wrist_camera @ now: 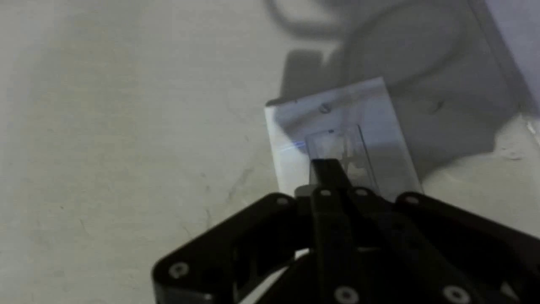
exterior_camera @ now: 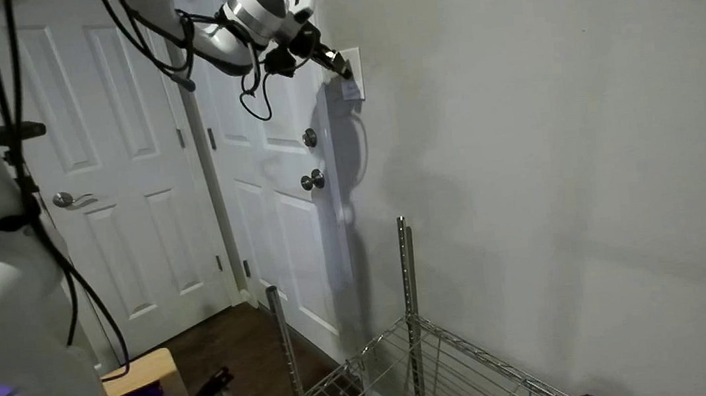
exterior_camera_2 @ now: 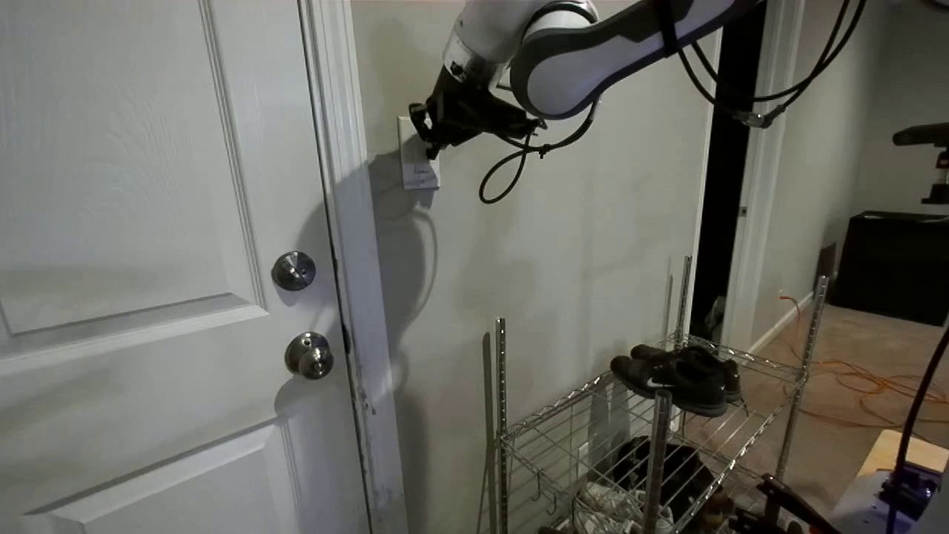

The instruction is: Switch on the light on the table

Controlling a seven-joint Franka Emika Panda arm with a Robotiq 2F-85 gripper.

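Note:
A white wall switch plate [exterior_camera: 355, 91] with a rectangular rocker switch is fixed to the grey wall beside the door frame. The plate also shows in an exterior view [exterior_camera_2: 420, 176] and in the wrist view [wrist_camera: 386, 135]. The rocker [wrist_camera: 333, 141] is partly hidden behind my fingers. My gripper [exterior_camera: 347, 74] is shut and empty, with its fingertips at the plate in both exterior views [exterior_camera_2: 431, 153]. In the wrist view the closed fingertips [wrist_camera: 331, 171] overlap the rocker. I cannot tell whether they touch it. No lamp or table light shows.
A white door [exterior_camera_2: 148, 185] with round metal knobs [exterior_camera_2: 308, 356] stands beside the plate. A wire rack [exterior_camera_2: 571, 408] with upright posts stands below, against the wall, with black shoes [exterior_camera_2: 678, 378] on it. Another white door [exterior_camera: 106, 186] is behind the arm. Cables hang from the arm.

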